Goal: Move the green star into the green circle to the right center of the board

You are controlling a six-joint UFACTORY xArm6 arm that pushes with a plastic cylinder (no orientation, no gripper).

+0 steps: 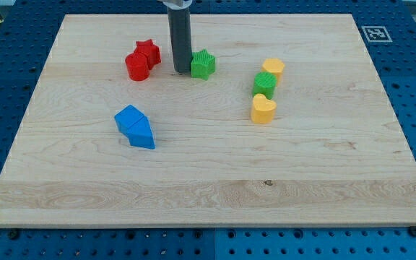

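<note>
The green star (204, 64) lies on the wooden board (208, 180) at the view's upper middle. My tip (182, 71) stands right against the star's left side, between it and the red blocks. The green circle (264, 84) lies to the view's right of the star, packed between a yellow hexagon-like block (273, 68) above it and a yellow heart (263, 109) below it.
A red star (148, 51) and a red round block (137, 67) touch each other left of my tip. Two blue blocks (135, 126) lie joined at the view's lower left of centre. A marker tag (375, 33) sits at the top right corner.
</note>
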